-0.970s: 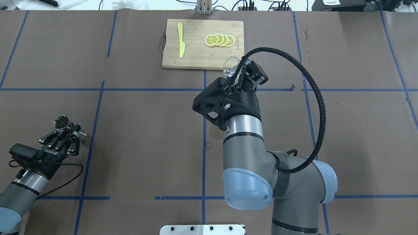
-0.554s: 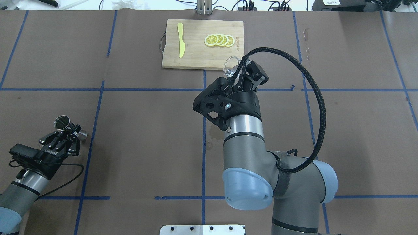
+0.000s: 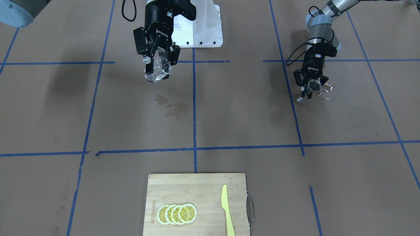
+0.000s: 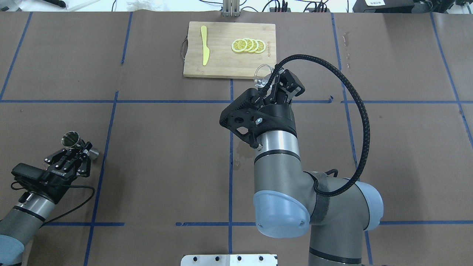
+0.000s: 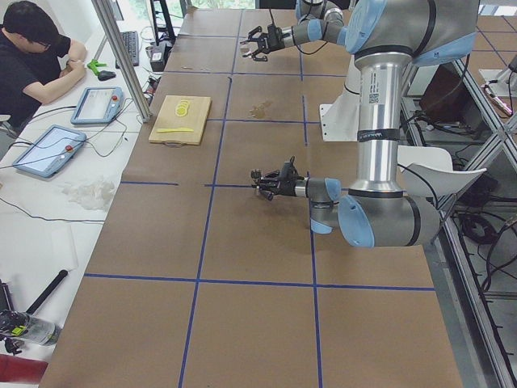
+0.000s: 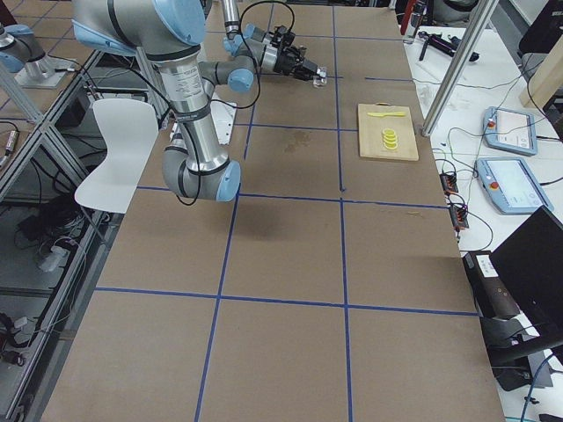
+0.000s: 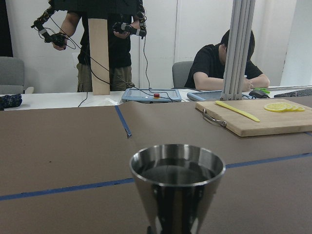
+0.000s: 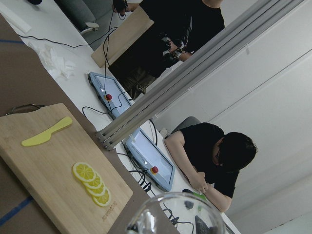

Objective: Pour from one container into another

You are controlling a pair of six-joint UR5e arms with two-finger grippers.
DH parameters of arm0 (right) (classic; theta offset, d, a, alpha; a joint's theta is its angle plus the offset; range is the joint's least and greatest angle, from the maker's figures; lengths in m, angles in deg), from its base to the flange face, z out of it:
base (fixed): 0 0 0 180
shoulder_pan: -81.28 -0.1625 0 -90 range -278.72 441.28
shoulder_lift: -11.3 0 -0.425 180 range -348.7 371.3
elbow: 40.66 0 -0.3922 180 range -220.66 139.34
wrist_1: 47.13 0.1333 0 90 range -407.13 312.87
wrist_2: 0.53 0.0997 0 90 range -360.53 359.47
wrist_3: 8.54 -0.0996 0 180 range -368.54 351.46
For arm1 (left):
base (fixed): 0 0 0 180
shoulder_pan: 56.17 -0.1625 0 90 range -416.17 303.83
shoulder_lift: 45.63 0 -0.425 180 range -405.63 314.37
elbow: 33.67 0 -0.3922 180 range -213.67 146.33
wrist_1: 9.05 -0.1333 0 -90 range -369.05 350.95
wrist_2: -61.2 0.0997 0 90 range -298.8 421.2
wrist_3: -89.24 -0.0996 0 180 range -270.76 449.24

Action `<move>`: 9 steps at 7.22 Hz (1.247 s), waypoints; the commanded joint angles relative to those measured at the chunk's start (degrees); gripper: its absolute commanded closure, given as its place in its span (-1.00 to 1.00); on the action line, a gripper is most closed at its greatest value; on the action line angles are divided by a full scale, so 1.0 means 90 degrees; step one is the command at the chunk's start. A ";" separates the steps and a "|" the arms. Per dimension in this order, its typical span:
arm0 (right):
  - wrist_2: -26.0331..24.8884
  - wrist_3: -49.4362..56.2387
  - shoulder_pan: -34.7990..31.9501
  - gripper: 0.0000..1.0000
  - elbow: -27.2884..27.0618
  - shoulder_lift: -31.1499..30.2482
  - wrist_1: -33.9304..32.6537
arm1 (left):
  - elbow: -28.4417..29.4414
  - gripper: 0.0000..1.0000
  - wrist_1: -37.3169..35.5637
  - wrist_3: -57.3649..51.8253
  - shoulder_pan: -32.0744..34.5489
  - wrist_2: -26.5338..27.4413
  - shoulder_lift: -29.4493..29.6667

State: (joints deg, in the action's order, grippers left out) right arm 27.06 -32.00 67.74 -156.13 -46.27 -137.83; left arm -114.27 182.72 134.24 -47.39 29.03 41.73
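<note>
In the front-facing view, a clear glass [image 3: 157, 72] is clamped, tilted, in the right end effector [image 3: 160, 65] above the desk [image 3: 229, 108], a wet patch [image 3: 175, 108] lying near it. Well apart at the right, a metal cup [image 3: 314, 86] is gripped by the left end effector [image 3: 311, 89]. From overhead, a cutting board [image 4: 221, 55] with lemon slices [image 4: 248, 45] is seen at the desk's far side.

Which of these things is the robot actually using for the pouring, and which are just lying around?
In the job:
metal cup, held in the left claw
glass cup, held in the right claw

Just lying about:
cutting board
lemon slices on the board
yellow knife on the board
wet patch
</note>
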 commanded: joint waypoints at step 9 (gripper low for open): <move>-0.0010 0.0000 0.0000 1.00 -0.0002 -0.0029 0.0000 | 0.0020 0.69 0.0000 -0.0010 -0.0164 0.0010 0.0029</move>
State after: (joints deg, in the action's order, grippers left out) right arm 26.98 -32.00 67.72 -156.14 -46.42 -137.87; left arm -114.11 182.72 134.15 -48.80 29.15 41.93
